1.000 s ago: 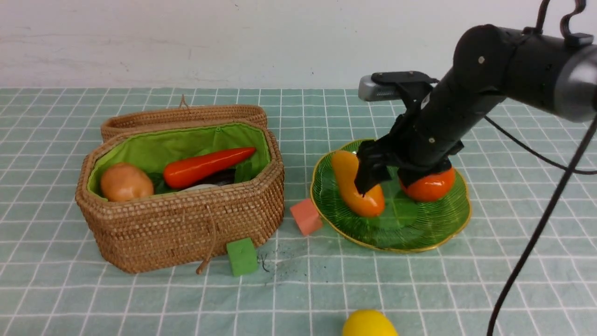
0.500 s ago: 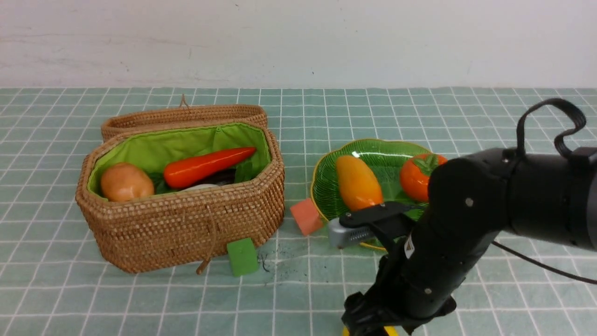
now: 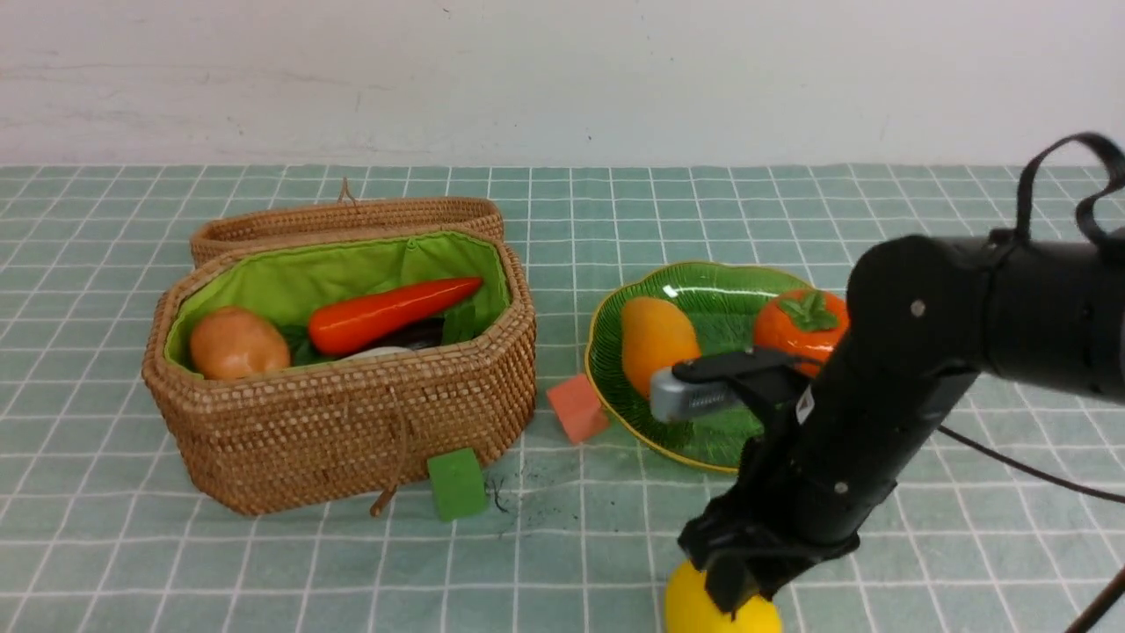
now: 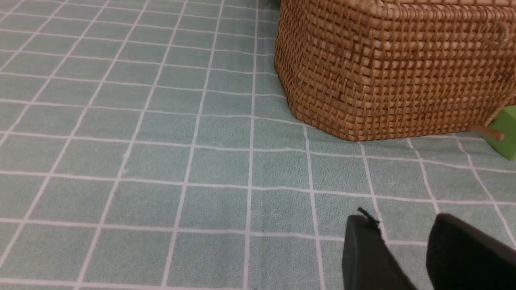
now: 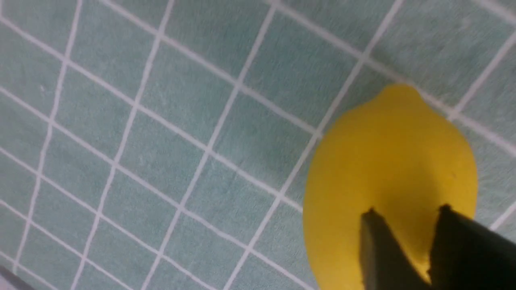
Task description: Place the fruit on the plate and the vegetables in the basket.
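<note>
Yellow lemon (image 5: 387, 161) lies on the checked cloth (image 3: 571, 545), nearer the robot than the green plate (image 3: 703, 294), under the right gripper (image 5: 407, 213), whose half-open jaws may or may not pinch it, while the left gripper (image 4: 403, 225) hangs slightly parted, empty.

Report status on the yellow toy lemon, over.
Left gripper empty, jaws slightly apart, near woven tan wicker basket. Right gripper down on glossy yellow lemon, grip unconfirmed. Route to scalloped green glass plate looks open.

Right arm (image 3: 879, 396) angled down, right fingers (image 5: 381, 249) half open, left fingers (image 4: 369, 257) parted
</note>
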{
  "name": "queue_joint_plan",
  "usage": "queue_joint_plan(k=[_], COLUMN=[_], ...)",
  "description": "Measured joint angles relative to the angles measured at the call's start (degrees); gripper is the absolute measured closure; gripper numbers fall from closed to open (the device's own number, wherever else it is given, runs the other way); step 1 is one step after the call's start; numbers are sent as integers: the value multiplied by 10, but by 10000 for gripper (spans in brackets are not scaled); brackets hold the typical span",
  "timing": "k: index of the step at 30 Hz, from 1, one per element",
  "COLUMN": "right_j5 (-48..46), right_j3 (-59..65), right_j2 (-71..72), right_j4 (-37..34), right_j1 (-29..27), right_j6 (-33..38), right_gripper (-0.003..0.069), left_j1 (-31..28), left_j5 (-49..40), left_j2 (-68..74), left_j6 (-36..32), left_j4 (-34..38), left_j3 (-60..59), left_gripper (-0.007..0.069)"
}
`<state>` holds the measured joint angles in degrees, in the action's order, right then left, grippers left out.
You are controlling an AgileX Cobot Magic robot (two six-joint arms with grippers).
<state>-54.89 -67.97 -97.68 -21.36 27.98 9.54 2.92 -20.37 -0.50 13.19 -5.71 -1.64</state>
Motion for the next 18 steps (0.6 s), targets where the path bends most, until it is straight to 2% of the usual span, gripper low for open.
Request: queue_joint_plan(k=[1,3,10,13,15,16,18], right_j5=[-1,5,111,67,10,5,-35], right_j3=[-17,-48,-92,-92,-92,-92,-83], right_j2=[0,0,-13,-17,-7,-5,25], right_j4=[-3,-4,1,13,17,17,23], right_j1=[-13,-38,-100,-102,-99,-99,-98], right_j6=[5,8,10,21,23,23,14], right_gripper=[602,658,672,636,573,566,453], left_j1=[0,0,0,0,0,0,0], left_j5=[0,0,0,0,0,0,0], left_j2=[0,0,0,0,0,0,0], left_j6=[0,0,0,0,0,0,0], left_j4=[0,0,0,0,0,0,0], left_j3=[0,0,0,0,0,0,0], left_gripper=[396,393,386,386,386,386,386])
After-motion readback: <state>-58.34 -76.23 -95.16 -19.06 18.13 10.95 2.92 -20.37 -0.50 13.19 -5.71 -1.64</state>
